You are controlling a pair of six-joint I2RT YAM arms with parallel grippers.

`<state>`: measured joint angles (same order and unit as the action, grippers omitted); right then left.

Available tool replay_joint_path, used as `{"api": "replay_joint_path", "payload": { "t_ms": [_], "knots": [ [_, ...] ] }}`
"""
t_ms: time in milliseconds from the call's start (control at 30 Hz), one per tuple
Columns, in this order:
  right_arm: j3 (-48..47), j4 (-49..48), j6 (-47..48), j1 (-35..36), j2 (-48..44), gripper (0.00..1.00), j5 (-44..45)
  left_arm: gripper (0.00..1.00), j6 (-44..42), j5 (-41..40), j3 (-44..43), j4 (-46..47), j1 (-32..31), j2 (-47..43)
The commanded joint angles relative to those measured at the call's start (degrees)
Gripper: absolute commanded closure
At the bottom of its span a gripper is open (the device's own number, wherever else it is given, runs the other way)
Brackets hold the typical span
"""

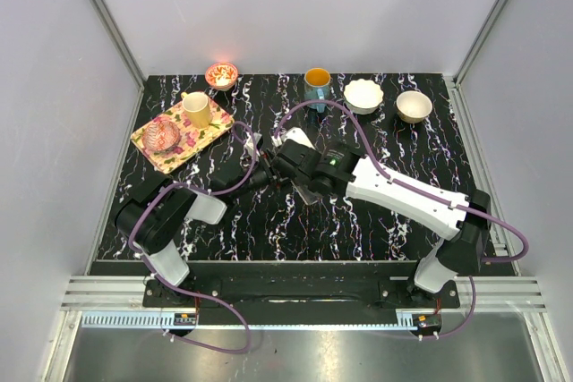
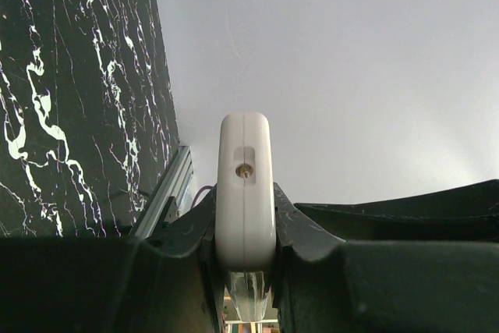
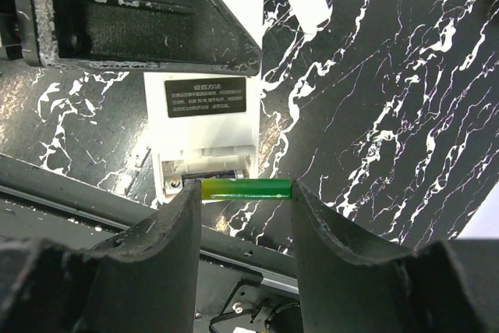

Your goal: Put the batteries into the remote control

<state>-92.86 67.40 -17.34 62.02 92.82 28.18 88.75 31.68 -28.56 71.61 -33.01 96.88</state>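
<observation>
Right wrist: your half-closed right gripper [image 3: 247, 193] holds the slim green battery [image 3: 249, 189] parallel beside the flat white remote [image 3: 199, 132]'s bay [image 3: 204, 163]; your left gripper [image 2: 245, 232] clamps that remote.

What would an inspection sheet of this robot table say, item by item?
Surface: black white-veined marble-look tabletop.
Job's things: flat white plastic remote control, compartment open; greenish cylindrical battery at its mouth; another battery seems to lie inside.
Clutter: floral tray holding yellow cup; blue mug; red bowl; white bowl; beige bowl.
Grippers: left gripper clamps the remote; right gripper pinches the battery.
Cables: purple cables loop over the arms.
Surroundings: plain grey walls.
</observation>
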Motion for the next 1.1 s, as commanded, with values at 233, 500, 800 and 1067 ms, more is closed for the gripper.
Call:
{"api": "replay_joint_path", "payload": {
  "t_ms": [233,500,800,1067],
  "knots": [
    [-1.7,0.8,-0.9,1.1,1.0,1.0,-2.6,1.0,-0.5,0.4,-2.6,23.7,-0.4,-1.8],
    [-1.9,1.1,-0.9,1.1,1.6,0.84,-1.0,1.0,-0.5,0.4,-2.4,23.7,-0.3,-2.0],
    [-2.8,1.2,-1.3,1.1,2.8,0.78,2.0,1.0,-0.5,0.6,-2.1,23.7,-0.5,-2.7],
    [-3.9,1.1,-1.0,1.1,3.7,0.72,3.2,1.0,-0.6,0.6,-1.5,23.7,-0.8,-3.2]
  ]
}}
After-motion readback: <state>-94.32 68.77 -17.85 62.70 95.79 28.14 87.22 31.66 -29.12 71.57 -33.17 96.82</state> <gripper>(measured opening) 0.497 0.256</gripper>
